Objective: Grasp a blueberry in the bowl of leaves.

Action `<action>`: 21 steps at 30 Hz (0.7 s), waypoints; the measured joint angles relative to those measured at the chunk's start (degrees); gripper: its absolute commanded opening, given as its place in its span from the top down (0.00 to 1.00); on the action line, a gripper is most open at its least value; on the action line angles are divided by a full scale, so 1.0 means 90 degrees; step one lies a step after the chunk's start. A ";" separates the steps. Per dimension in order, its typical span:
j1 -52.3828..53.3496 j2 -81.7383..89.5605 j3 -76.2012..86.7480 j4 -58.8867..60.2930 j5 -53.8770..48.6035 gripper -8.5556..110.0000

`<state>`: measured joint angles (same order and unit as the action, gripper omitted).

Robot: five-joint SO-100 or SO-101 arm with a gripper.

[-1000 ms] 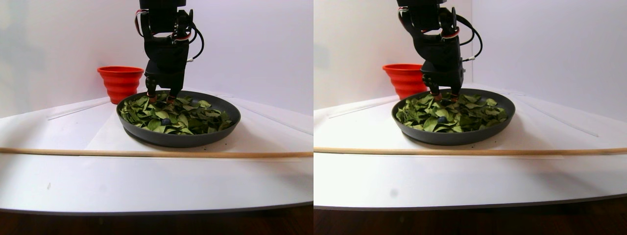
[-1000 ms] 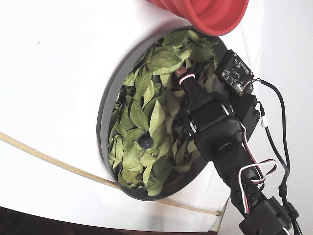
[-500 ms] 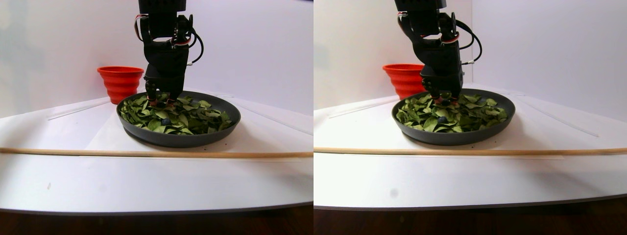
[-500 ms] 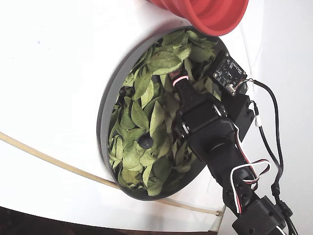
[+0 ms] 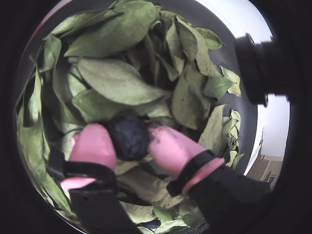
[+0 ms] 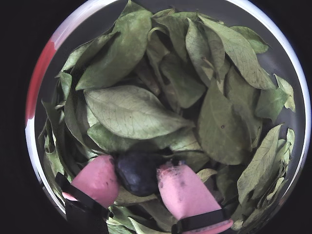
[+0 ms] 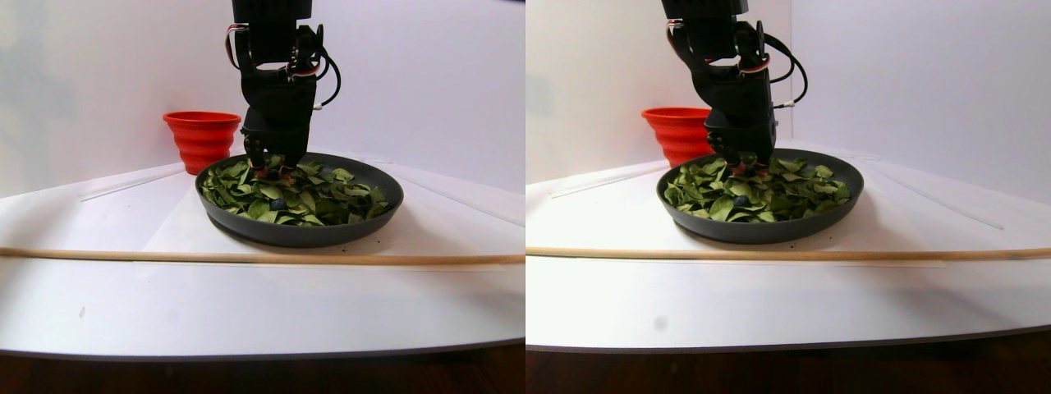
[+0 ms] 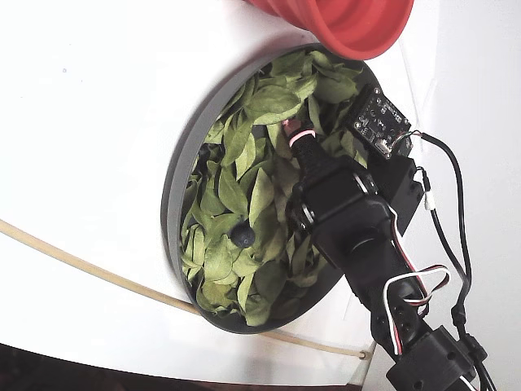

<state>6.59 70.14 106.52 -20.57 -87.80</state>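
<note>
In both wrist views my gripper (image 5: pixel 130 141) (image 6: pixel 140 176) is down in the dark-grey bowl (image 6: pixel 39 126) of green leaves (image 5: pixel 117 80) (image 6: pixel 131 112). Its two pink fingertips (image 5: pixel 92 145) (image 6: pixel 181 189) press the left and right sides of a dark blueberry (image 5: pixel 129 137) (image 6: pixel 138 171) that rests on the leaves. In the stereo pair view the gripper (image 7: pixel 271 170) reaches down at the far side of the bowl (image 7: pixel 300 234). In the fixed view the gripper (image 8: pixel 291 129) is near the bowl's upper rim (image 8: pixel 175 187), and the held berry is hidden.
A second blueberry (image 8: pixel 242 236) (image 7: pixel 277 203) lies on the leaves nearer the bowl's middle. A red-orange ribbed container (image 7: pixel 201 135) (image 8: pixel 350 24) stands just behind the bowl. A thin wooden stick (image 7: pixel 263 257) lies across the white table in front.
</note>
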 measured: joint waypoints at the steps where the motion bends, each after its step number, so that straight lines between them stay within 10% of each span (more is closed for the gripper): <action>1: 0.0000 0.0000 0.0000 0.0000 0.0000 0.82; 21: 0.0000 0.0234 0.0234 0.0010 -0.0059 0.83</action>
<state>6.59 72.25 108.63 -20.48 -88.33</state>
